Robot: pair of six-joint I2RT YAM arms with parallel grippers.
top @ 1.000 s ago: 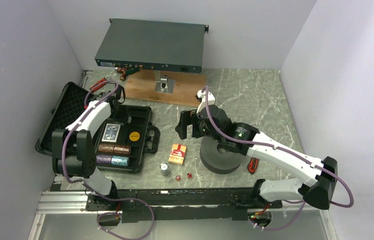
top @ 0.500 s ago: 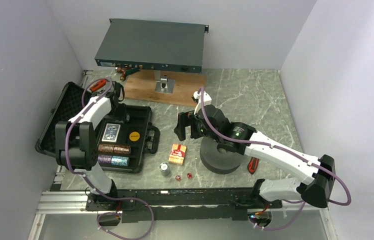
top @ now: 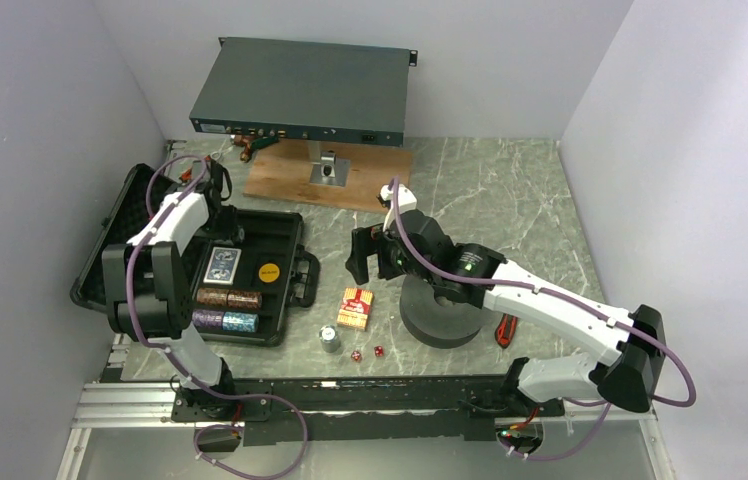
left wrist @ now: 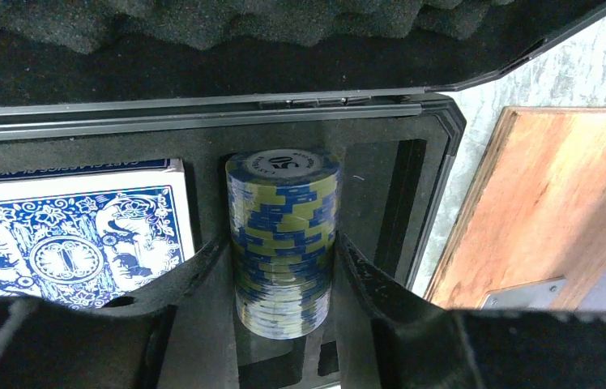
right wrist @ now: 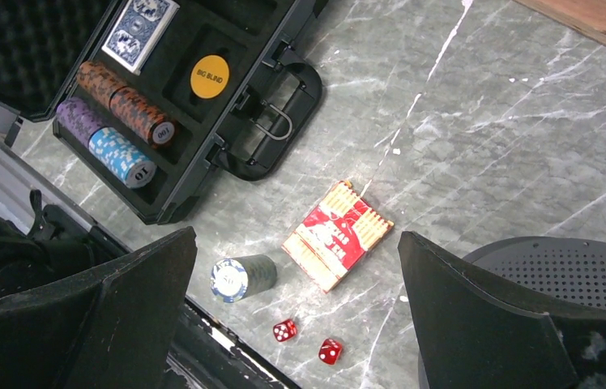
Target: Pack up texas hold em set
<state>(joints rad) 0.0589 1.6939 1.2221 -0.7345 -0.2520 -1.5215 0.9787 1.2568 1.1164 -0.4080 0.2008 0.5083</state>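
Note:
The black briefcase [top: 290, 240] lies open at the left, its foam lid [top: 125, 235] laid back. In it are a blue card deck [top: 221, 265], a yellow disc [top: 269, 271] and chip stacks [top: 228, 298]. My left gripper [top: 222, 228] is over the case's back slots, shut on a blue-and-yellow chip stack [left wrist: 283, 203]. My right gripper [top: 368, 255] hangs open and empty above the table. Below it lie a red card box [right wrist: 337, 234], a dark chip stack on its end [right wrist: 242, 278] and two red dice [right wrist: 284, 330].
A dark grey foam ring [top: 442, 318] sits under the right arm, a red-handled tool [top: 505, 330] beside it. A flat grey rack box [top: 305, 92] stands on a wooden board [top: 280, 175] at the back. The case handle [right wrist: 283, 121] sticks out toward the card box.
My left arm has swung left and back over the case. My right gripper has barely moved, still open.

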